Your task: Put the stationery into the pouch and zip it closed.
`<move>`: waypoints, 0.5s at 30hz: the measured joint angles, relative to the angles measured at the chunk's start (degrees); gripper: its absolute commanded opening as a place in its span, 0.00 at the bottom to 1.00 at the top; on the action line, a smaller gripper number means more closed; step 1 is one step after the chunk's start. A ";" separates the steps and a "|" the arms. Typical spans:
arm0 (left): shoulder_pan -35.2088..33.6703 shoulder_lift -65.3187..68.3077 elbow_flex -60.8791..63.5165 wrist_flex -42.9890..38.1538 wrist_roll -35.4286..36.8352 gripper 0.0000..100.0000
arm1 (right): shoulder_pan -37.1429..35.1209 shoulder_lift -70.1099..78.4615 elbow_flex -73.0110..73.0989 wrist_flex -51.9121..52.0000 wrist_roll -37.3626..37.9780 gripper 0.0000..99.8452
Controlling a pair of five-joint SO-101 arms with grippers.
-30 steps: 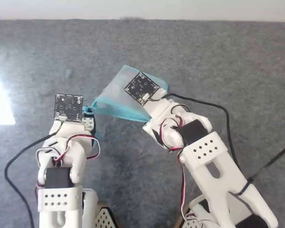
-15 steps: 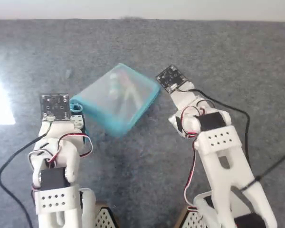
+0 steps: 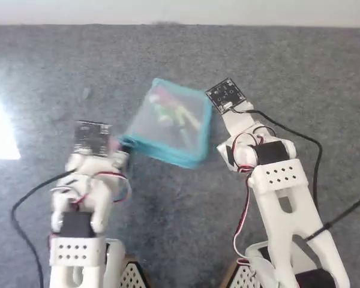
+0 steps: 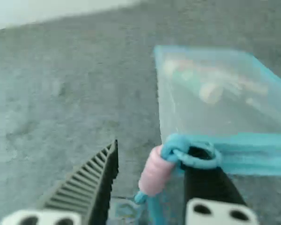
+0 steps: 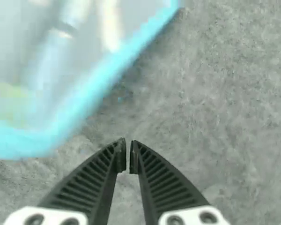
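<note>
The teal-edged see-through pouch (image 3: 171, 127) lies on the grey mat between the two arms, with several pieces of stationery (image 3: 170, 113) visible inside it. In the left wrist view my left gripper (image 4: 154, 152) stands open at the pouch's (image 4: 215, 93) corner. The pink zipper pull (image 4: 153, 171) hangs between its fingers, and the teal loop (image 4: 192, 153) rests against one fingertip. My right gripper (image 5: 126, 149) is shut on nothing and sits over bare mat just beside the pouch's teal edge (image 5: 84, 101).
Grey felt mat (image 3: 300, 72) covers the whole table, with open room at the back and on both sides. A bright glare patch (image 3: 0, 129) lies at the left edge. Black cables (image 3: 288, 135) trail off the right arm.
My right gripper let go of the pouch and drew back to the right. The pouch dropped flat, then slid and turned rightward as my left arm shifted right with the pull.
</note>
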State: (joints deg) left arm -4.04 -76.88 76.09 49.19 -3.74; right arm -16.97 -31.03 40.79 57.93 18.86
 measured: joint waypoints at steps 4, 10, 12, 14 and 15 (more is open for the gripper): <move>10.20 0.00 3.34 0.35 0.00 0.23 | 0.18 0.00 0.00 2.20 -0.44 0.18; 13.71 0.00 3.96 0.35 0.70 0.36 | 0.09 0.00 0.00 3.25 -0.53 0.21; 12.13 0.00 3.96 0.35 0.88 0.39 | -0.09 0.00 0.00 3.25 -0.53 0.21; 10.81 0.00 3.96 0.35 0.79 0.39 | 0.00 0.00 0.00 3.25 -0.53 0.21; 10.73 0.00 3.96 0.35 0.00 0.39 | 0.00 0.00 0.00 3.25 -0.53 0.21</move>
State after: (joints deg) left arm 6.68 -76.88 80.04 49.54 -3.74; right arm -16.97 -31.03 40.79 61.19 18.33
